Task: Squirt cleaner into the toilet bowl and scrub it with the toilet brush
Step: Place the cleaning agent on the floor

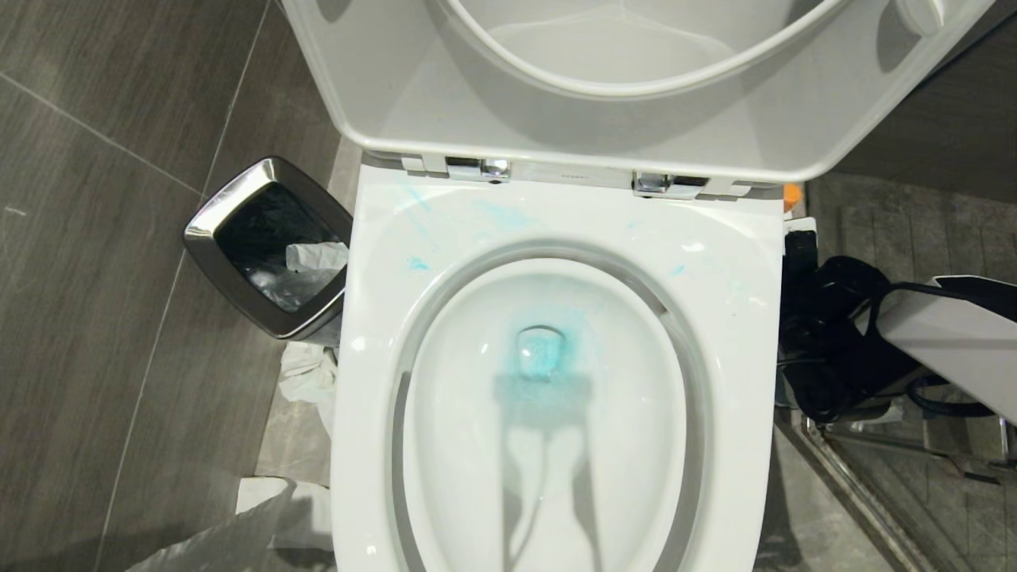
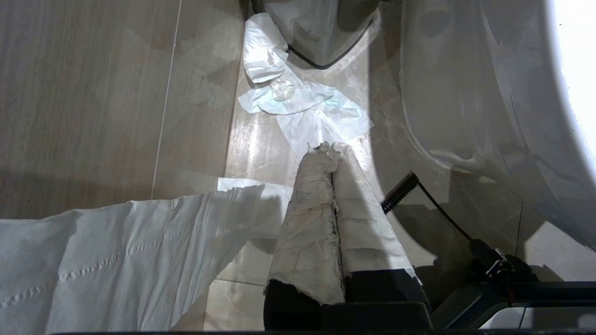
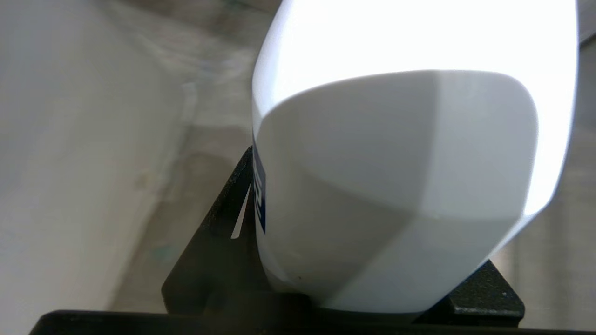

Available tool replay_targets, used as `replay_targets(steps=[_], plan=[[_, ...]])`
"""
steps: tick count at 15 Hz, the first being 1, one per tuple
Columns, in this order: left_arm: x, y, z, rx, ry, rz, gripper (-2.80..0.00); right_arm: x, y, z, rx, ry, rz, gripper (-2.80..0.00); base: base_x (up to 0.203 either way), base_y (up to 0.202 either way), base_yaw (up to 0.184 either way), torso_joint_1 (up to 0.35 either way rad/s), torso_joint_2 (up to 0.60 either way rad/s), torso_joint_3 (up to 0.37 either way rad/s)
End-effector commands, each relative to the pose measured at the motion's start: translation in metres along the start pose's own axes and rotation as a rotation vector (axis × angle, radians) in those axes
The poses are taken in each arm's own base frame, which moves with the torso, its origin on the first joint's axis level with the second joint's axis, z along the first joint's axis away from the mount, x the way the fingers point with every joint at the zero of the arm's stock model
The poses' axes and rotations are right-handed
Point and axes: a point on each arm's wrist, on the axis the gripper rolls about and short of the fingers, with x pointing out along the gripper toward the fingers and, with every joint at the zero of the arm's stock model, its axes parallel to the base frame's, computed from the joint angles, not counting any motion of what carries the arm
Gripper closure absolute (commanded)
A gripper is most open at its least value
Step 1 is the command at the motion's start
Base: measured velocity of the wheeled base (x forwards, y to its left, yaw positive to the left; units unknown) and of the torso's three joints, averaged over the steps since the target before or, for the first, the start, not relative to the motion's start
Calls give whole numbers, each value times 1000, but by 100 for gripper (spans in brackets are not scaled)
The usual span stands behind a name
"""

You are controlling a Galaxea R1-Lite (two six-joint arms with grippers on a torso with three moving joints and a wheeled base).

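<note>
head view: toilet bowl [image 1: 556, 381] fills the centre, lid up at top of frame, its long axis running top to bottom of the pic w/ the hinges toward the top. cleaner [image 1: 540, 353] shows as a turquoise tint in the water at mid-basin, plus thin blue smears on the rim's upper left. steel-rimmed bin [image 1: 266, 246] sits just beside the bowl at left, crumpled paper [image 1: 306, 381] on the floor below it. part of my right arm [image 1: 945, 342] shows at the right edge, beside the bowl.

right wrist view: my right gripper [image 3: 372, 288] is clamped on a white bottle [image 3: 396, 163], black fingers [image 3: 219, 242] either side of its base; bottle fills most of the frame, long axis pointing away from the cam.

left wrist view: my left gripper [image 2: 331, 153], fingers wrapped in white, pressed together, holding nothing, low by the floor next to the bowl's outer wall. brush not seen.
</note>
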Motion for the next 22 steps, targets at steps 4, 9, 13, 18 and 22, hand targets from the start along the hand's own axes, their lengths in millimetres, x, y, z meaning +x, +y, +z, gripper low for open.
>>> replay_targets(steps=[4,9,13,18,22], plan=[[0,0,-2,0,5,1,0,11,2,-5,33,-47,11,0,0,0,0,0,0,0],[0,0,-2,0,6,1,0,27,5,-11,34,-113,63,0,0,0,0,0,0,0],[1,0,-2,0,7,1,0,26,7,-20,34,-95,68,0,0,0,0,0,0,0],[0,0,-2,0,6,1,0,26,8,-29,34,-82,72,0,0,0,0,0,0,0],[0,0,-2,0,5,1,0,28,10,-34,34,-85,73,0,0,0,0,0,0,0]])
